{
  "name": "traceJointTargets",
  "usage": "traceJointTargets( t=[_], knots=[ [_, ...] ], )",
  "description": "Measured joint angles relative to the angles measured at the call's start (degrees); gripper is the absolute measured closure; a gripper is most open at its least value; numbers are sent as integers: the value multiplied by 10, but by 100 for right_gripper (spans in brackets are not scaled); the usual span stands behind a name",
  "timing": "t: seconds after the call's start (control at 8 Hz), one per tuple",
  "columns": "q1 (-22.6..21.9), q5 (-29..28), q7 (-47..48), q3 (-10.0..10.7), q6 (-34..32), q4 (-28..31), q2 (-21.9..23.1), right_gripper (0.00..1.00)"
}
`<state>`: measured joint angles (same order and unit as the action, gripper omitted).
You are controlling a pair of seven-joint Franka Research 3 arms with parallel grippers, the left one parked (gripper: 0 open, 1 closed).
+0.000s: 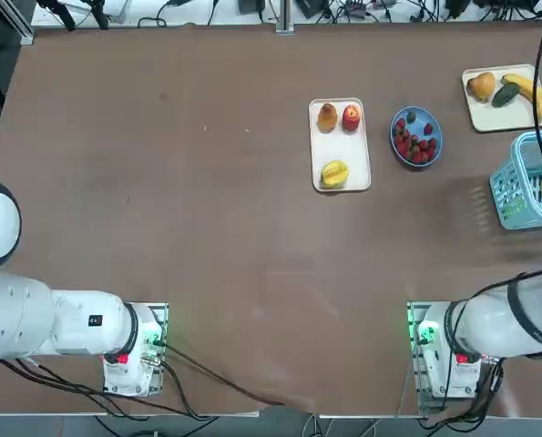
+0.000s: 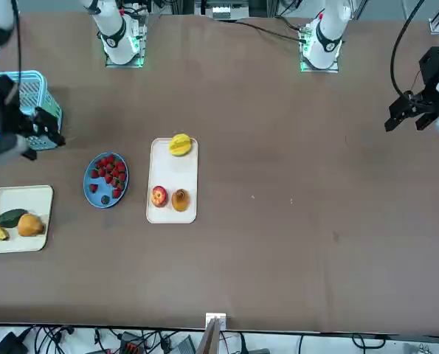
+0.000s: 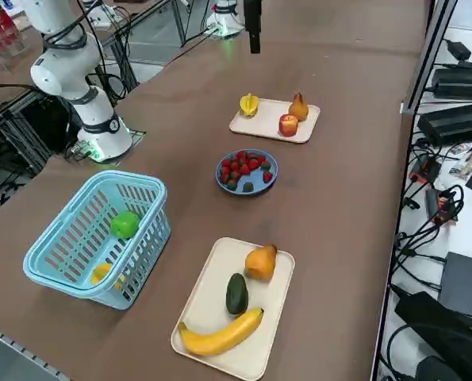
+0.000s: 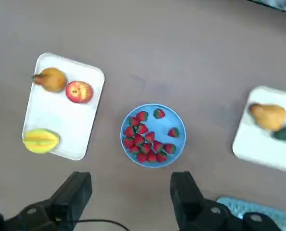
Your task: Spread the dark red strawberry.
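Note:
Several small dark red strawberries [image 4: 146,143] lie bunched together in a blue plate [image 4: 180,147] on the brown table. The same strawberries [image 1: 416,143] show in the top view right of a white tray, in the front view [image 2: 110,175], and in the right side view [image 3: 242,167]. My right gripper [image 4: 130,192] hangs high above the table, on the basket's side of the plate. It is open, with nothing between its fingers [image 4: 78,192]. In the front view the right gripper [image 2: 40,136] is the dark shape at the far left.
A white tray [image 1: 341,155] holds a pear, a red apple [image 1: 351,116] and a yellow starfruit. A second tray [image 1: 489,114] at the far right carries a banana, an avocado and a pear. A light blue basket [image 3: 93,238] with a green and a yellow item stands beside the plate.

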<state>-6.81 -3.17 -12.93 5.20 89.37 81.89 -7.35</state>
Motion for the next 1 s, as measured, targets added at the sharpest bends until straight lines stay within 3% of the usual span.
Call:
traceJointTargets(
  t=[0.25,0.62,1.0],
  knots=[
    [0,16,74,-7,-13,29,43,0],
    [0,58,96,-14,-15,108,110,0],
    [2,61,99,-10,-21,125,131,0]
  ],
)
